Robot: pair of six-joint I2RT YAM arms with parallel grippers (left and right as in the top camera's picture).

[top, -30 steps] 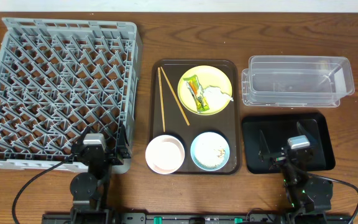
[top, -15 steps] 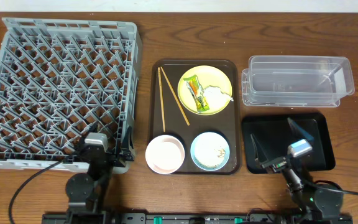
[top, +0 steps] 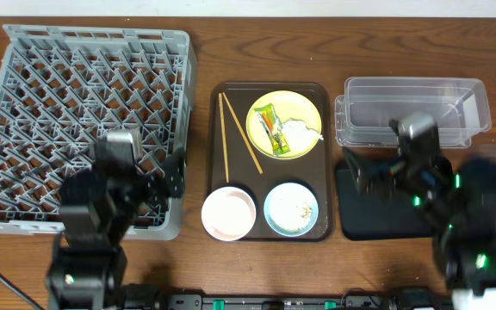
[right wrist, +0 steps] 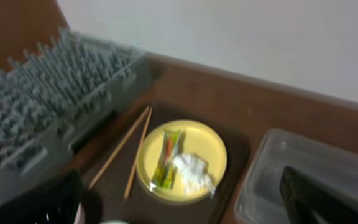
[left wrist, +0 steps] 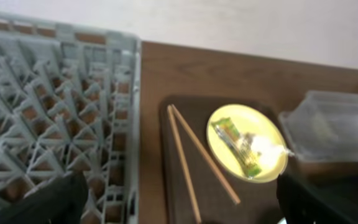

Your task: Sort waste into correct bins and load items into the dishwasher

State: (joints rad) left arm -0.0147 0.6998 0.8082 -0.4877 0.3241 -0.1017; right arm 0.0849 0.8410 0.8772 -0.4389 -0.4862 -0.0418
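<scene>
On the yellow plate [top: 304, 109] lie a yellow-green wrapper [top: 274, 129] and a white tissue [top: 300, 133]. The chopsticks [top: 231, 138] rest to its left. In front stand a white bowl [top: 229, 214] and a light blue bowl [top: 284, 215] holding crumbs [top: 302, 207]. The grey dish rack [top: 84, 120] fills the left. My left gripper [top: 123, 172] hangs open over its front right corner, holding nothing. My right gripper [top: 416, 168] hangs open and empty between the clear tub [top: 412, 112] and the black tray [top: 399, 215]. Both wrist views look down on the plate [left wrist: 229, 118] [right wrist: 207, 143] from afar.
Plate, bowls and chopsticks sit on a dark brown serving tray [top: 222, 99] in the middle. A strip of bare wood separates it from the rack and from the bins. A pale wall runs behind the table.
Both arms have lifted from low at the table's front edge and swung toward the back. Both grippers have stayed open and empty. Nothing on the table has moved.
</scene>
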